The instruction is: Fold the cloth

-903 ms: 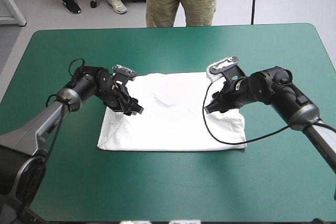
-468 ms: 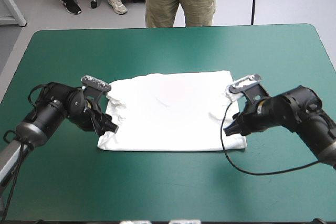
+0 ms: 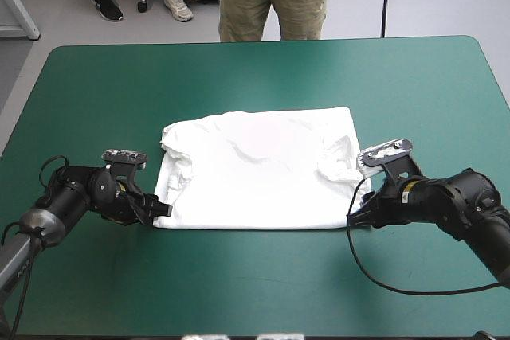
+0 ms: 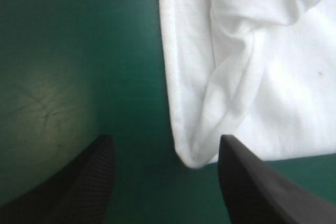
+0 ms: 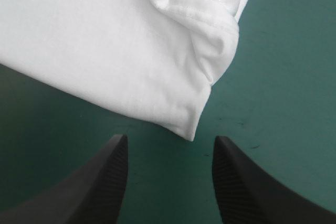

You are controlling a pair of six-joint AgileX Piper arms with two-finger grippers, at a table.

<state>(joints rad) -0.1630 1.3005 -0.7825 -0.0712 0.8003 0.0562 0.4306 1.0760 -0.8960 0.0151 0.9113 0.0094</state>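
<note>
The white T-shirt lies folded into a flat rectangle mid-table, sleeves tucked in at both sides. My left gripper sits low at the shirt's near left corner, open; in the left wrist view that corner lies just ahead of the gap between its fingers. My right gripper is open at the near right corner. That corner shows in the right wrist view, just ahead of the spread fingers. Neither gripper holds cloth.
Bare teal-green cover surrounds the shirt on all sides. A person stands beyond the far edge, not over the table.
Both arms drew back from over the shirt toward the near edge and outward, then dropped to the shirt's near corners. The shirt hardly changed, its sides still tucked in.
</note>
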